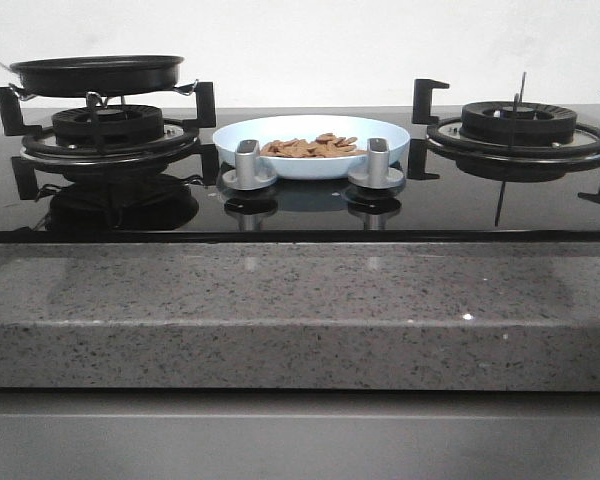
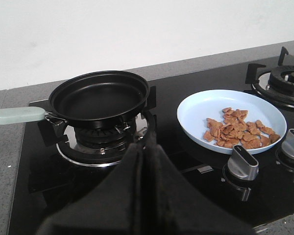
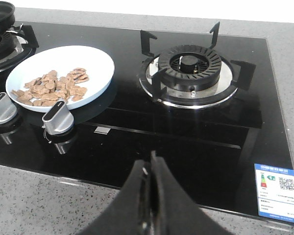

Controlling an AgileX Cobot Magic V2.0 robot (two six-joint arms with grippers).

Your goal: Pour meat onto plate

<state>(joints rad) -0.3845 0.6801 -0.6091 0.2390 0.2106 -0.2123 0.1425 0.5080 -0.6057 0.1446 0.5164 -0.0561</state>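
Both jaws together, empty, wrist views only. Meat (image 1: 309, 147) on plate (image 1: 392, 133); front view lacks arms.

The left pincer (image 2: 146, 147) shows only in its own wrist view, its two black fingers pressed flat together with no gap and nothing between them. The right pincer (image 3: 151, 161) likewise shows only in its wrist view, fingers closed against each other and holding nothing. Neither arm appears in the front view.
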